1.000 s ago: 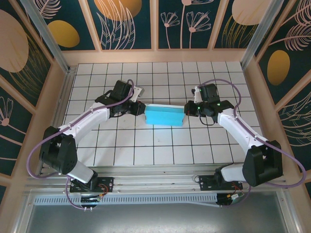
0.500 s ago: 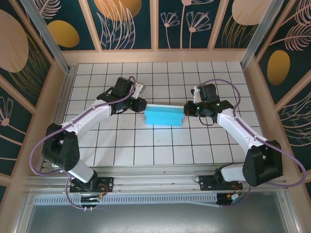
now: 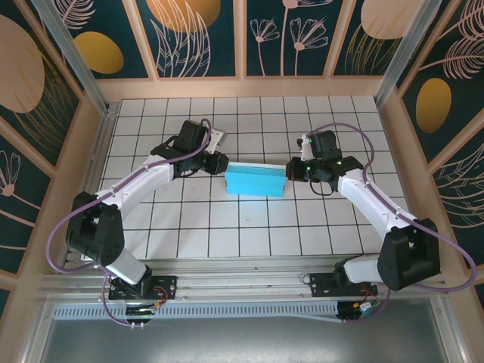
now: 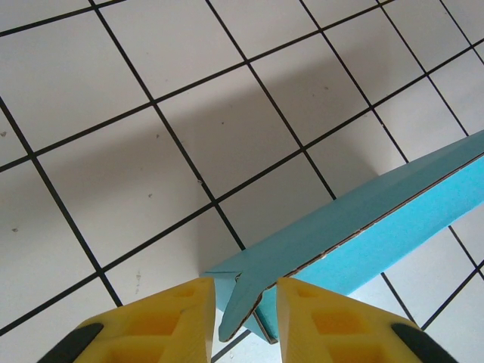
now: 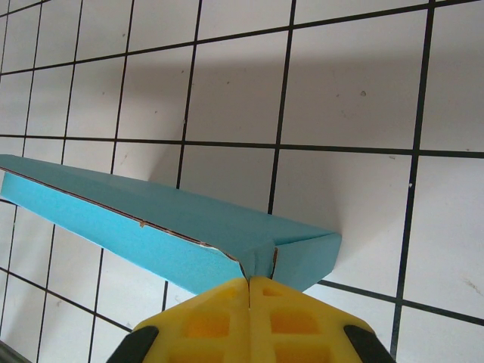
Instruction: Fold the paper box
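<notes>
The paper box (image 3: 255, 181) stands partly folded, turquoise side up, on the white gridded worktop (image 3: 227, 234). It sits about mid-depth and near centre, with its long axis running left to right. The left gripper (image 3: 220, 162) is at the box's far-left corner and the right gripper (image 3: 291, 170) at its right end, so the box lies between the two. In the left wrist view the yellow fingers (image 4: 151, 325) stand a little apart, and the box's corner sits in the gap between them. Cardboard fills most of that gap. It cannot be told whether the pads clamp the corner or merely straddle it. From that corner the box runs away toward the upper right, its raw edge showing as a thin brown line. In the right wrist view the right gripper's fingers (image 5: 204, 318) are pressed together. Their tips rest against the box's end, where a creased flap meets them. Whether the flap edge is pinched there cannot be told.
</notes>
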Tool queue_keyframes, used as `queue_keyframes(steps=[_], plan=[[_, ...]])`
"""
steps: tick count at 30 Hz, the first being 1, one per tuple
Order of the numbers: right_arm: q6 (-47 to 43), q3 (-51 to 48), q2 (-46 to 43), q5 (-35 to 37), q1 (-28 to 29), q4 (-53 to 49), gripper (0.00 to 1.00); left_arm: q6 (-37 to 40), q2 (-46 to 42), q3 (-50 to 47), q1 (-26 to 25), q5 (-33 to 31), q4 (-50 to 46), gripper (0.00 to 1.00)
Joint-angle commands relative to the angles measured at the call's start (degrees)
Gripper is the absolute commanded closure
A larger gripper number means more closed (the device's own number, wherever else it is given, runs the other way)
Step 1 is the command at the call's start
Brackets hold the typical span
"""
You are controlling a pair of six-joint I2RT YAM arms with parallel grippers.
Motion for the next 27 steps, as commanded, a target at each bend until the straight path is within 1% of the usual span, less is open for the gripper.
queue_keyframes(steps=[1,6,9,11,12,13,14,15,16,17,18,20,22,23,27], plan=[[-0.16,1.83,0.72,0.6,0.65,-0.61,1.0,1.18,1.06,-0.51,-0.18,-0.37,-1.4,0.73],[-0.14,1.95,0.84,0.6,0.69,-0.54,1.0,1.59,0.68,-1.2,-0.18,1.49,-1.03,0.73],[-0.23,1.92,0.8,0.92,0.65,-0.76,1.0,2.11,-0.87,-2.24,-0.21,2.31,0.04,0.68],[-0.25,1.81,0.65,1.28,0.69,-0.72,1.0,1.85,-4.71,-4.74,-0.18,2.55,4.12,0.64],[-0.26,1.69,0.48,1.62,0.71,-0.59,1.0,0.99,-8.99,-7.8,-0.18,0.52,9.03,0.61],[-0.34,1.54,0.34,1.9,0.7,-0.46,1.0,-1.25,-14.05,-12.15,-0.12,-3.26,15.59,0.55],[-0.34,1.56,0.27,2.13,0.67,-0.53,1.0,-3.65,-20.46,-18.41,-0.03,-9.09,23.46,0.42],[-0.26,1.45,0.2,2.35,0.67,-0.4,1.0,-5.7,-26.04,-23.65,0.26,-14.33,29.45,0.34],[-0.25,1.29,0.12,2.37,0.65,-0.2,1.0,-6.93,-29.12,-26.69,0.93,-16.21,31.95,0.33],[-0.16,1.21,0.09,2.28,0.59,0.03,1.0,-7.48,-30.43,-27.34,1.83,-15.98,31.52,0.37],[-0.16,1.12,0.11,2.28,0.58,0.24,0.99,-7.1,-30.0,-26.27,2.08,-16.12,28.93,0.41],[-0.24,1.25,0.41,2.27,0.6,0.45,0.99,-6.27,-28.53,-24.5,2.1,-16.14,25.23,0.42],[-0.25,1.28,0.62,2.27,0.61,0.47,0.99,-4.94,-28.13,-24.13,2.19,-13.44,24.37,0.42],[-0.17,1.33,0.68,2.18,0.61,0.56,0.99,-4.69,-27.52,-23.33,2.32,-11.09,23.49,0.42],[-0.08,1.39,0.78,2.0,0.63,0.44,0.99,-4.48,-20.84,-15.83,2.8,-2.14,14.83,0.43]])
